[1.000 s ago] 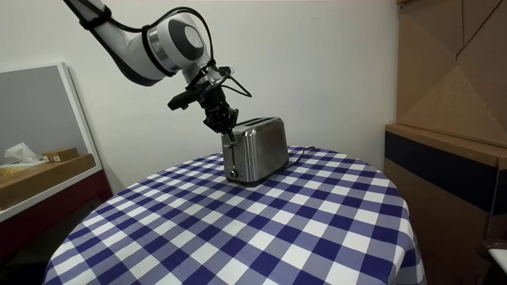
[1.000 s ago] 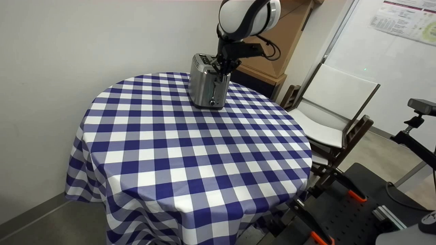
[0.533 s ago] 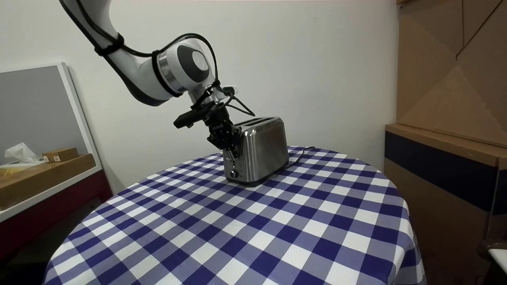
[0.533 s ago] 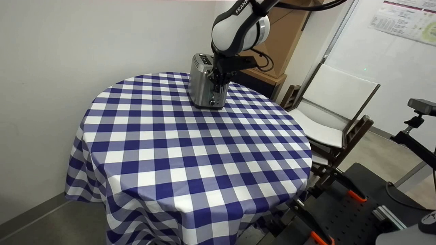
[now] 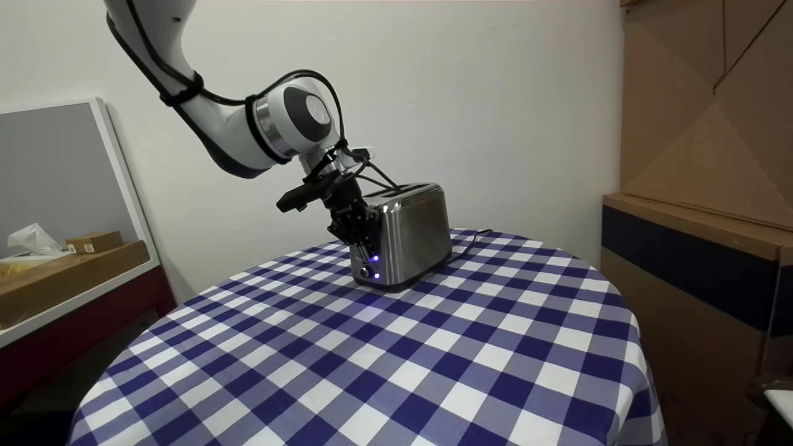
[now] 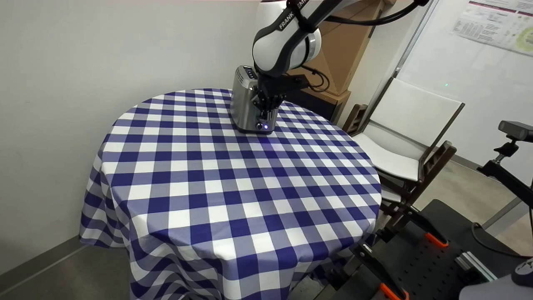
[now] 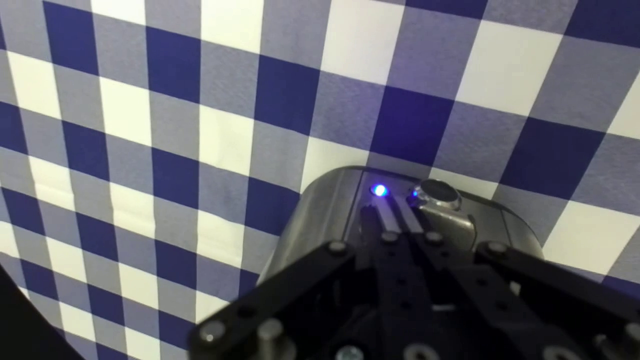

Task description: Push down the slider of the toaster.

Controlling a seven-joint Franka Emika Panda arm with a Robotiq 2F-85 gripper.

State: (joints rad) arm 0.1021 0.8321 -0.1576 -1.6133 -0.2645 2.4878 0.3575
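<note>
Closest of all, in the wrist view, the tool (image 7: pixel 392 202), fingers (image 7: pixel 386 216) together with a thin dark gap between them, aimed down along the front of the toaster (image 7: pixel 320 215). Just beside the tips, the slider (image 7: pixel 452 227), low on the front, near the knob (image 7: pixel 439 192) and partly hidden by the tool; too hidden to tell whether touching. A little past the tips, that same knob, round, with a dark face and shiny rim. In an exterior view, two blue lights (image 5: pixel 376 275): the upper just beside the tips, the lower a little farther below, next to the knob. Behind the tool, the rest of the toaster, silver with a dark base, upright, with long slots (image 5: pixel 410 188) on top, higher than the tips. Above and back from the tool in both exterior views, the white and black arm (image 5: pixel 241 136), with black cables (image 5: pixel 310 72) strapped along it. Under the tool and spreading wide around it, the table (image 5: pixel 322 371), draped in blue and white checks, tinged violet just below the tips. On the table, past the toaster from the tool, a black cord (image 5: pixel 476 239). Well apart from the tool, a pale wall (image 5: pixel 508 111), some brown panels (image 5: pixel 681 130) and a small brown box (image 5: pixel 93 243). Farthest off, a chair (image 6: pixel 391 158) with a white seat, and a white board (image 6: pixel 470 75) with a poster (image 6: pixel 495 25).
</note>
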